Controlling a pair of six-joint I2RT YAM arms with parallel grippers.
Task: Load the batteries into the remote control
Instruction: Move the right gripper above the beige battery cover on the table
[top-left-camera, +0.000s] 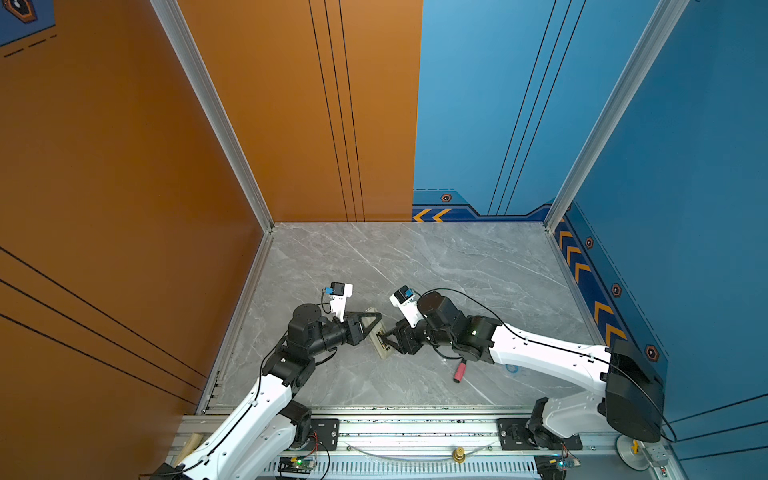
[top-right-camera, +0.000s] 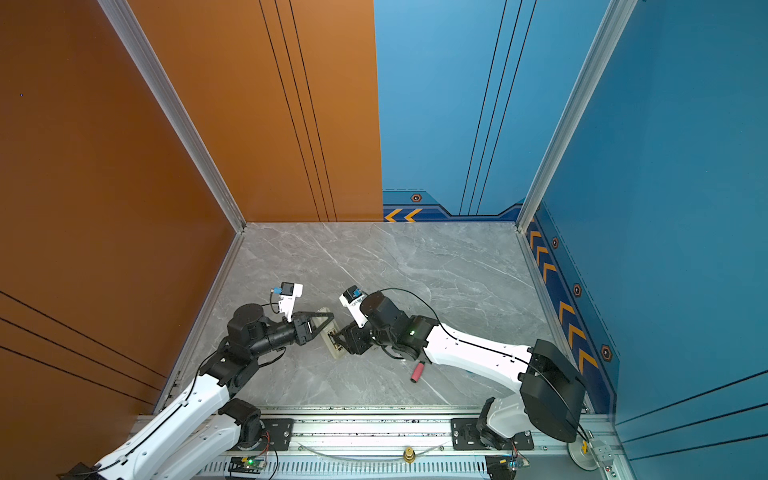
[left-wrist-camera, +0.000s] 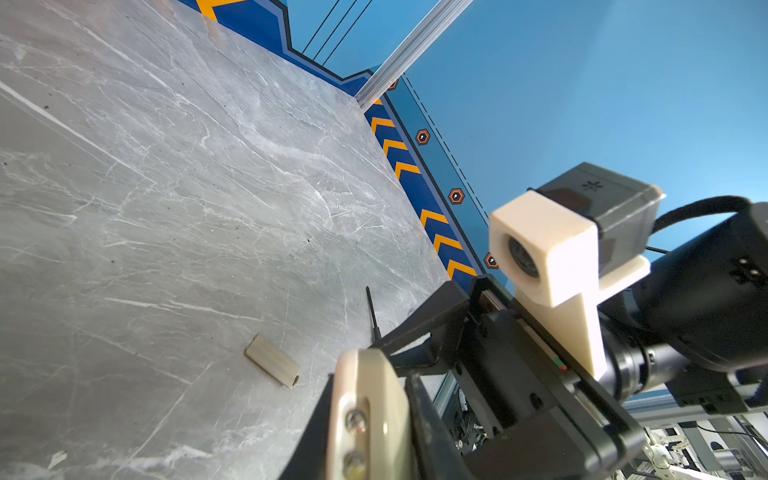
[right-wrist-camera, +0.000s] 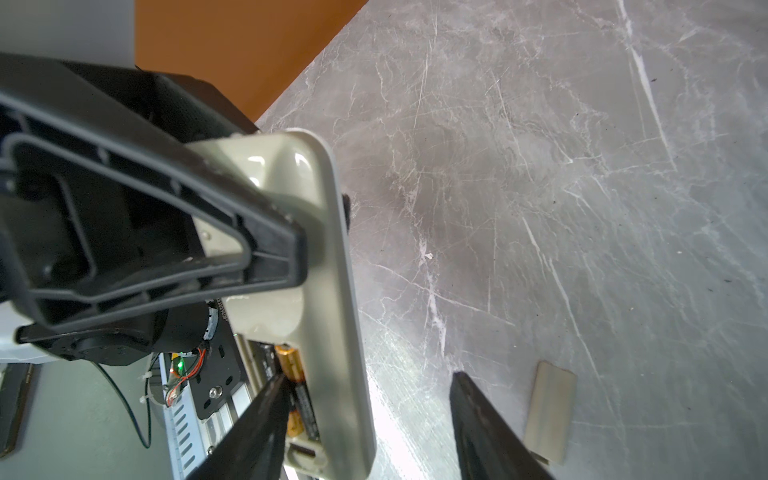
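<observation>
The left gripper (top-left-camera: 371, 321) pinches the remote (top-left-camera: 379, 337) at mid-table, tilted on edge. The right gripper (right-wrist-camera: 365, 419), fingers spread, straddles the remote's open bay, one finger (right-wrist-camera: 266, 411) against the batteries (right-wrist-camera: 297, 386) inside.

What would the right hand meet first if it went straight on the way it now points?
Most likely the remote control, held by the left hand. In the right wrist view, one finger of the right hand already sits at the open recess with the batteries; contact is unclear.

Left gripper (top-left-camera: 376, 319) clamped shut, right gripper (right-wrist-camera: 365, 399) jaws apart, both arms reaching inward
</observation>
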